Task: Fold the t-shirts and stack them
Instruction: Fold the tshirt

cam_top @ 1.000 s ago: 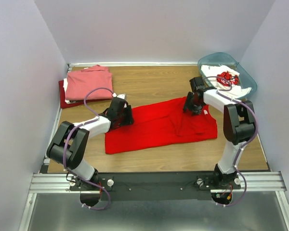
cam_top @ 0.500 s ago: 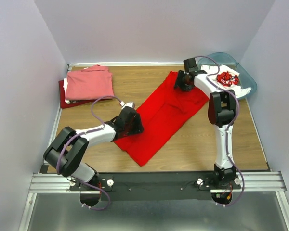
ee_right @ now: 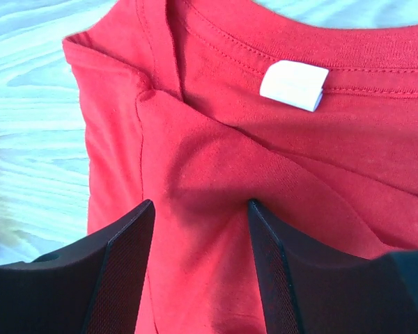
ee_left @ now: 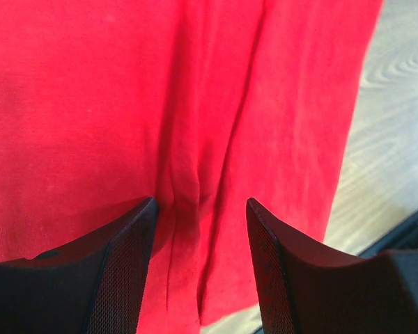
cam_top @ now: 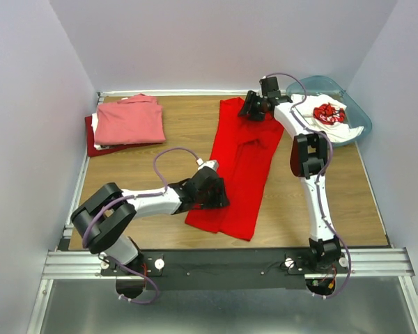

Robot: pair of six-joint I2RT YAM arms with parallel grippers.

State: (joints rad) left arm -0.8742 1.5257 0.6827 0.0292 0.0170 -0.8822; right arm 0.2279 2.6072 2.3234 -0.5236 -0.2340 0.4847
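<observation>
W/ the bright red t-shirt [cam_top: 240, 167] lying as a long strip in the middle of the counter [cam_top: 181, 139], collar end far, hem end near, and the left fingers [ee_left: 122, 271] (hem) & right fingers [ee_right: 122, 271] (collar) both parted over the cloth, pinching nothing, the next fold probably req. a grip through all layers, edges kept square.

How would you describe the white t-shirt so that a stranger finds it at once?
On the wooden table, look to the far right corner, where a translucent teal bin sits. The white t-shirt lies inside it; no other shirt bears a red print or lies in a bin.
</observation>
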